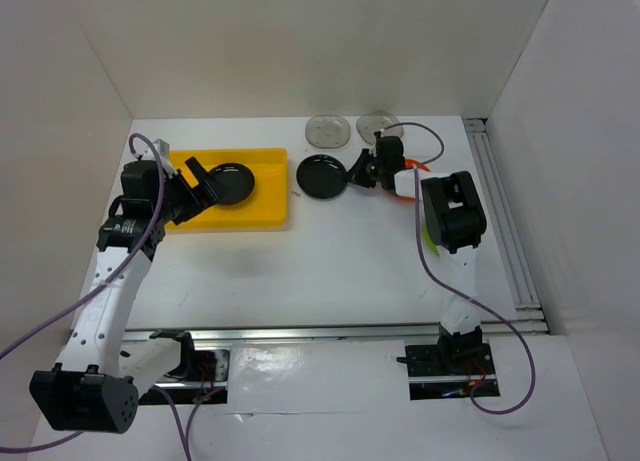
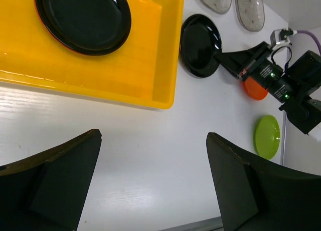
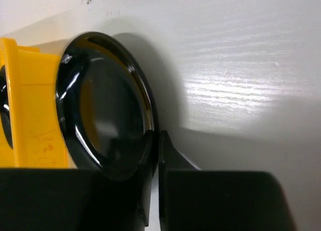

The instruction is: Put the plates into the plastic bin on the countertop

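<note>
Black round plastic plate point(image 3: 105, 105) is clamped by its rim between the fingers of the right gripper point(image 3: 155, 146), and the bright yellow rectangular plastic bin point(image 3: 30, 100) stands just past the plate's far edge. The left gripper point(image 2: 153, 161) hangs over the white flat countertop point(image 2: 150, 131), fingers spread wide and empty. Ahead of it, a second black plate point(image 2: 83, 18) lies inside the bin.

You have one plate point(image 1: 228, 184) in the bin point(image 1: 266, 214); a second plate point(image 1: 320, 176) lies on the countertop point(image 1: 330, 266) just right of it; two further plates point(image 1: 328, 131) sit behind.
</note>
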You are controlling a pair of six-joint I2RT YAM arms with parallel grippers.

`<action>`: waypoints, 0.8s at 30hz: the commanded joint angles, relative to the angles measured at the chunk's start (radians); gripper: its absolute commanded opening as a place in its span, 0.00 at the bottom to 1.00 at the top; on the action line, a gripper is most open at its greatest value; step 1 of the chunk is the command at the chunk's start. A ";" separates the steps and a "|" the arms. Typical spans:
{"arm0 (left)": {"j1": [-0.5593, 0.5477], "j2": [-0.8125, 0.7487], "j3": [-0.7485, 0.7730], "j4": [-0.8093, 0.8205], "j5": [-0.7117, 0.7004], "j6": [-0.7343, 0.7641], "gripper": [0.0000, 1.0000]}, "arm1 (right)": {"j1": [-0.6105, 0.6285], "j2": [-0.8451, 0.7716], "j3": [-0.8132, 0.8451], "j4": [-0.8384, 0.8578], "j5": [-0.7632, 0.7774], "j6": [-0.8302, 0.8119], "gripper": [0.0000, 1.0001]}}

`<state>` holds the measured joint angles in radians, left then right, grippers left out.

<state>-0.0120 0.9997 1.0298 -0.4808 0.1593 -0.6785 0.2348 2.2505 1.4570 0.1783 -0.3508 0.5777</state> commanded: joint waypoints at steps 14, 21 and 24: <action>-0.267 0.181 -0.057 0.283 0.172 -0.016 0.99 | 0.064 -0.641 -0.397 -0.096 0.162 -0.012 0.00; -0.393 0.295 -0.036 0.404 0.125 -0.059 0.99 | 0.074 -0.836 -0.531 -0.059 -0.071 -0.001 0.00; -0.405 0.330 -0.036 0.476 0.125 -0.079 0.99 | 0.074 -0.871 -0.541 -0.072 -0.103 -0.001 0.00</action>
<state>-0.4068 1.3136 0.9546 -0.1478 0.2848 -0.7208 0.3035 1.4273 0.9241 0.0872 -0.3779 0.5789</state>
